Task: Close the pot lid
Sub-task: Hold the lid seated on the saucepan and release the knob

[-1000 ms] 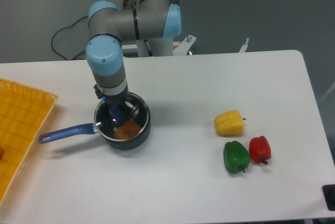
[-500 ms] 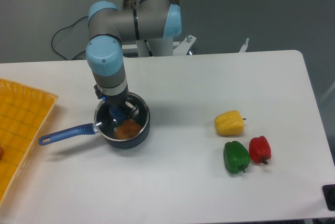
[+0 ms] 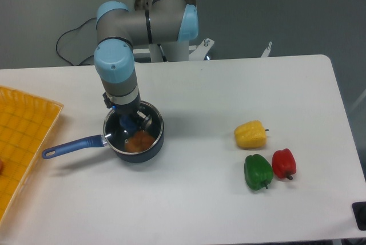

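Camera: lid (image 3: pixel 135 131) beneath claw (image 3: pixel 130 122)

Grey tubular arm (image 3: pixel 143 26), light-blue joint caps (rounded), silver upright column, black cable behind base

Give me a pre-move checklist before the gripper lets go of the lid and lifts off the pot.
1. Lid level on the pot rim: looks ok.
2. Gripper down at the lid's blue knob: ok; open or shut: cannot tell.
3. Orange item inside, clear of the glass: cannot tell.
4. Pot handle unobstructed on the table: ok.
5. Yellow pepper, green pepper, red pepper away from the arm's path: ok.
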